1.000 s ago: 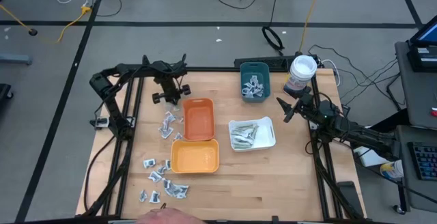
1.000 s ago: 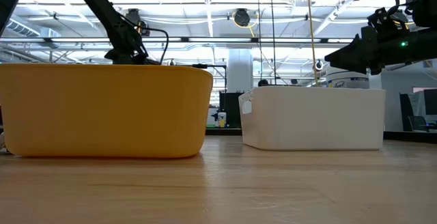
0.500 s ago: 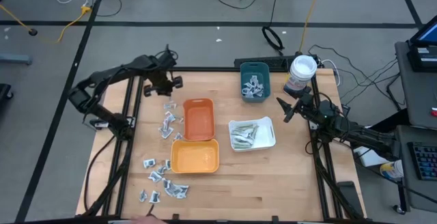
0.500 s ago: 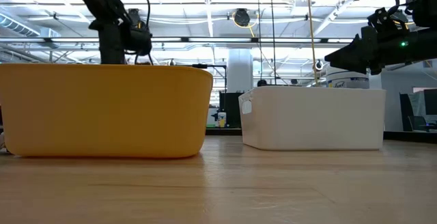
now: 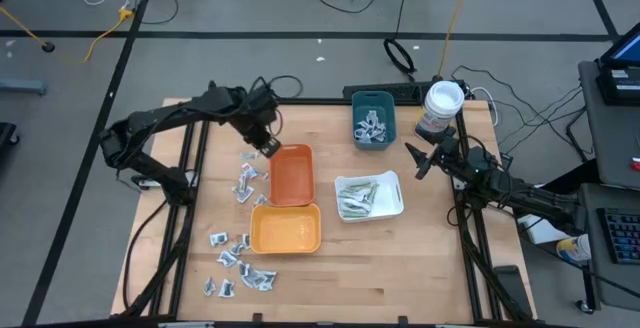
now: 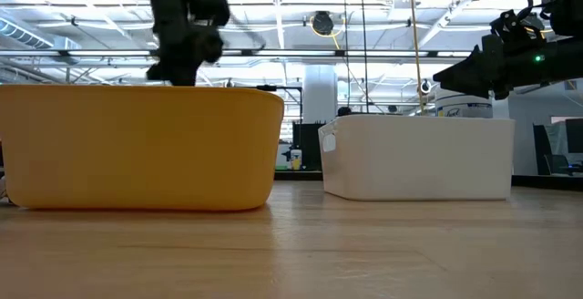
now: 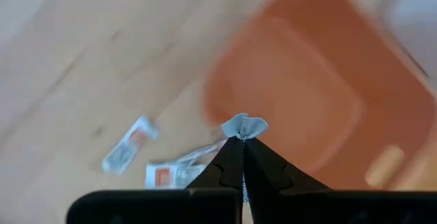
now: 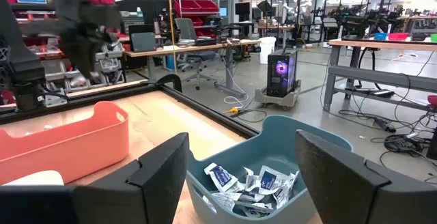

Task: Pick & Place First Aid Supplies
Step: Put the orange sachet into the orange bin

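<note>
On the wooden table (image 5: 330,258), sachets (image 5: 238,262) lie beside the trays (image 5: 286,230).

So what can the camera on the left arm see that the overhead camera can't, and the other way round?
Only the left wrist view shows the left claw pinched shut on a small pale packet.

Only the high view shows the whole table: the yellow tray, the white tray, the teal tray, the white tub, more packets near the front edge, and the right claw waiting open by the tub.

Both show the orange tray and loose packets on the wood beside it.
</note>
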You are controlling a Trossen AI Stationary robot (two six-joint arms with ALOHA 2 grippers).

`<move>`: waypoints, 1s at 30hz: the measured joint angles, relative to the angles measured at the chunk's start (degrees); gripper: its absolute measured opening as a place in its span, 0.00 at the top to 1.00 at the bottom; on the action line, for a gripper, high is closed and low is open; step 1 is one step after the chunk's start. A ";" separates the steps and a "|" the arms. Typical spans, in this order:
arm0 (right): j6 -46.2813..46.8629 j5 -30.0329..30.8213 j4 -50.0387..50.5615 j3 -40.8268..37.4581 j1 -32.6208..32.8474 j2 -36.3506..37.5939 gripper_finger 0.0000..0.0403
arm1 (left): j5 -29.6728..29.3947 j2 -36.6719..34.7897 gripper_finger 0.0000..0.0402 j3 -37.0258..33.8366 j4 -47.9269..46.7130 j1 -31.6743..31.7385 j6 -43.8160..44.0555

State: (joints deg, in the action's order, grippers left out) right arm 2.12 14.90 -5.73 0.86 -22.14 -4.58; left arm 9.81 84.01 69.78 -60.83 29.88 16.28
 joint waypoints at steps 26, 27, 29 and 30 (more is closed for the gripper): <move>0.01 0.00 -0.01 0.00 -0.01 0.02 0.35 | -11.42 24.80 1.00 14.75 -5.46 -20.01 -24.14; 0.00 0.01 -0.01 0.00 0.01 0.02 0.35 | -11.42 25.37 1.00 14.75 -5.37 -20.19 -24.12; -0.01 0.02 -0.01 0.00 0.01 0.02 0.35 | -11.40 25.68 0.99 14.75 -5.33 -20.32 -23.74; 0.00 0.01 -0.01 0.00 0.00 0.02 0.35 | -11.38 25.66 0.98 14.75 -5.35 -20.31 -23.41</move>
State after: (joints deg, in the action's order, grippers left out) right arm 2.12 14.90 -5.74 0.86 -22.14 -4.56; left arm -1.57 109.67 84.53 -66.17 9.57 -7.13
